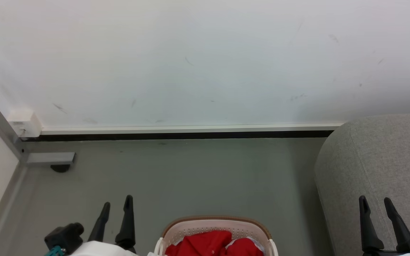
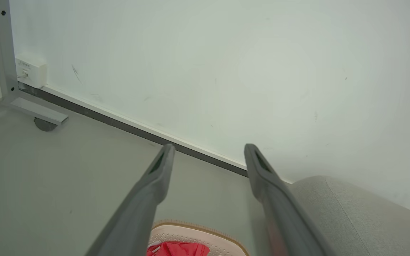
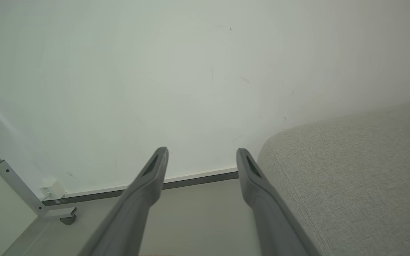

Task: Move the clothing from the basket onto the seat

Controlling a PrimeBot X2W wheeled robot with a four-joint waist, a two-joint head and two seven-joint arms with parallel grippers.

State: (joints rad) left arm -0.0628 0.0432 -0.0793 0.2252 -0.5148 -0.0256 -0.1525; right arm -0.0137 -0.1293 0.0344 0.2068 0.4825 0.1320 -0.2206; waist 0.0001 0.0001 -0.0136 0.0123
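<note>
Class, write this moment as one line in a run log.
left gripper: open, empty | right gripper: open, empty | clothing: in basket | seat: no clothing on visible part

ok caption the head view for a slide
Open, empty left pincer and right pincer flank the basket of red clothing; grey seat at right.

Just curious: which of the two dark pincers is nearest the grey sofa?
The right end effector: it shows against the large light grey woven-fabric sofa. The left end effector is across the cream-white perforated plastic basket, over floor.
</note>
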